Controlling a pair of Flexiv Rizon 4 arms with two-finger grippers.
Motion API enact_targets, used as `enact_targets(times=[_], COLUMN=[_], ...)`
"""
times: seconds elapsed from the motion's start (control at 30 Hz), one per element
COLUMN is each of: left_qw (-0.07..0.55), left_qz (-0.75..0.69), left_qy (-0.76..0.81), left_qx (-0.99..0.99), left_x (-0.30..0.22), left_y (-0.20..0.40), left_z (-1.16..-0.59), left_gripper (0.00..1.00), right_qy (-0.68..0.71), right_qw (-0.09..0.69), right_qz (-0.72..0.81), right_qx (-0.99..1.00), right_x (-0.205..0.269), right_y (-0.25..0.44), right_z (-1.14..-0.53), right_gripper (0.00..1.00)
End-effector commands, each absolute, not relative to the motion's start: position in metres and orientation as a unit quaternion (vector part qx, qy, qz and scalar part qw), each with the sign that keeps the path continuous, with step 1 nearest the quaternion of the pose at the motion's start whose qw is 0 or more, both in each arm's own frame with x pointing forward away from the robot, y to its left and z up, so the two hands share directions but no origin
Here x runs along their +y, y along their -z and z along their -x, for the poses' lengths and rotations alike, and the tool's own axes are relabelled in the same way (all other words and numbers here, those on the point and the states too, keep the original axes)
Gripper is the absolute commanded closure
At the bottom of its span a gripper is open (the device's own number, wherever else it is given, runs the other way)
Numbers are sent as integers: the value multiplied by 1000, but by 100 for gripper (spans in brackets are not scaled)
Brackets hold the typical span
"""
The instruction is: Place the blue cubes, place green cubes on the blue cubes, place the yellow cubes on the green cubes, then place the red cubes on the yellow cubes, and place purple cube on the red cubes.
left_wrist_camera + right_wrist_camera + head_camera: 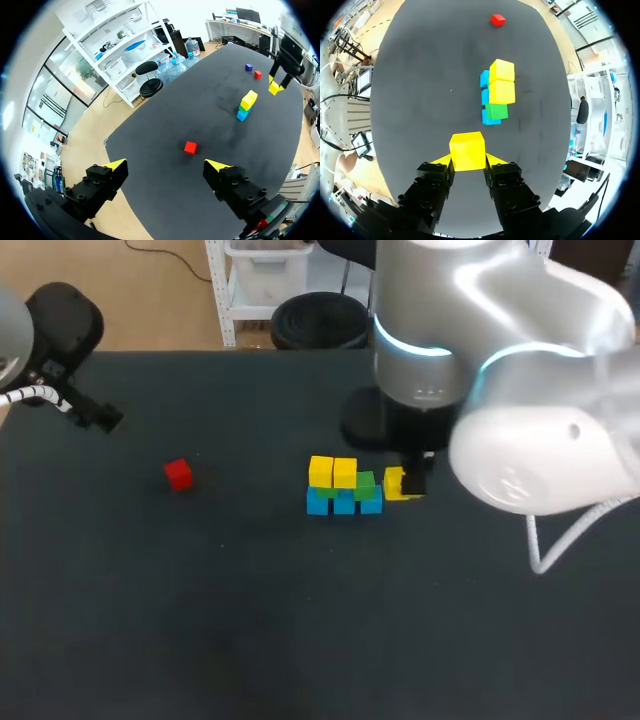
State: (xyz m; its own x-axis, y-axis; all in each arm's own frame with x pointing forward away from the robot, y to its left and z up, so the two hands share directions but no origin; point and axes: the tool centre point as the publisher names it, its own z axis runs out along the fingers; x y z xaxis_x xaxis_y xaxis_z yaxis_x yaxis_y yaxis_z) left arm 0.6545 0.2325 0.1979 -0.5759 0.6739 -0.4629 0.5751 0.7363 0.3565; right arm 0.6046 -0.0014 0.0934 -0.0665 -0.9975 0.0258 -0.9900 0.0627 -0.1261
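Right gripper (468, 161) clamped on yellow cube (467, 148), centre-right of head view, just beside stack (344, 488). Cube judged light, rigid, smooth-faced; hold on opposite flat sides suits. Left gripper (167, 165) fingers apart, empty.

Bright, even overhead room light. Dark table (200, 620) matte, no glare. Faint soft shadow beside red cube (178, 474). Right arm (520, 380) shell glossy with white highlights, blurred close to head camera. Background ahead of left gripper (165, 169) overexposed. Yellow cube (467, 149) clamped in right gripper (467, 161) evenly lit, crisp
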Motion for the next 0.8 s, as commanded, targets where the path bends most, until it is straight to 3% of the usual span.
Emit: enact_targets(times=[0.03,0.8], left_qw=[295,295], left_qz=[-354,-354], left_qy=[-83,-83], left_qx=[884,884], left_x=[233,233], left_y=[-198,-198], left_z=[-655,-655], left_gripper=[0,0], right_qy=[52,31], right_qw=[23,5], right_qz=[683,692], right_qx=[728,722], right_x=[6,29], right_y=[-90,-74], right_z=[-615,-632], right_gripper=[100,100])
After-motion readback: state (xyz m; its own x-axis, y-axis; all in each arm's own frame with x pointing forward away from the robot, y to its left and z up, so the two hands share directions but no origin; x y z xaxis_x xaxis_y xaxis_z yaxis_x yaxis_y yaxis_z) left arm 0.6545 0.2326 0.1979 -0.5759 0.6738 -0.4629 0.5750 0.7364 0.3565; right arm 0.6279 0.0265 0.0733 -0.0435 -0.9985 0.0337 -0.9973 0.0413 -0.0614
